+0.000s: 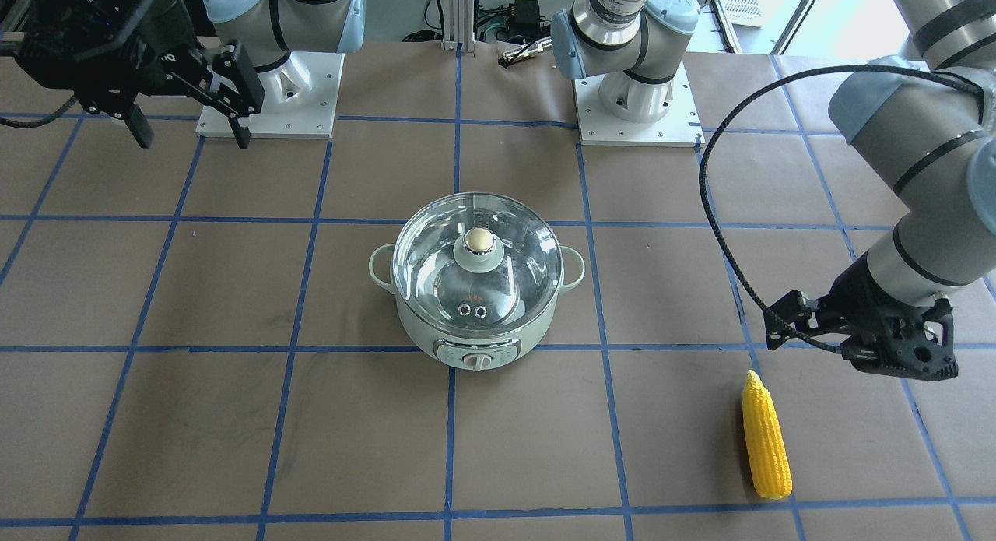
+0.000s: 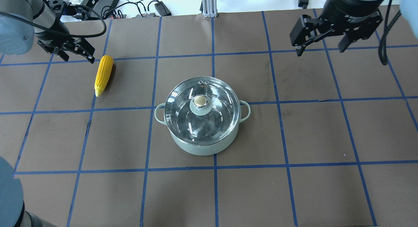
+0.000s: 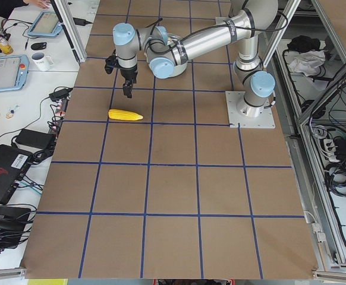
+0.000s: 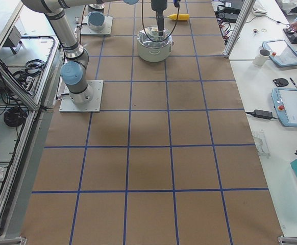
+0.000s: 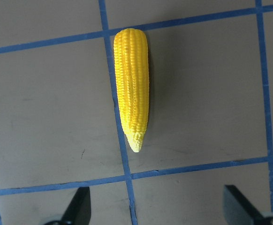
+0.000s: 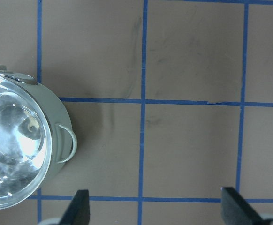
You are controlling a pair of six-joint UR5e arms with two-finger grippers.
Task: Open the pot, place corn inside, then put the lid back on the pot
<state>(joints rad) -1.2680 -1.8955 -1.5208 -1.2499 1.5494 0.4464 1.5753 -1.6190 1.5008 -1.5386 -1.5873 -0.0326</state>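
Observation:
The mint-green pot stands at the table's middle with the glass lid on it, beige knob on top. It also shows in the front view with the lid. The yellow corn lies on the table at the far left, its tip toward the robot. My left gripper hovers open and empty just beside the corn's tip; the left wrist view has the corn ahead of the open gripper. My right gripper is open and empty, high at the far right; its wrist view shows the pot at the left.
Blue tape lines grid the brown table. The two arm bases stand on the robot's side. A black cable loops from the left arm. Adapters and cables lie beyond the far edge.

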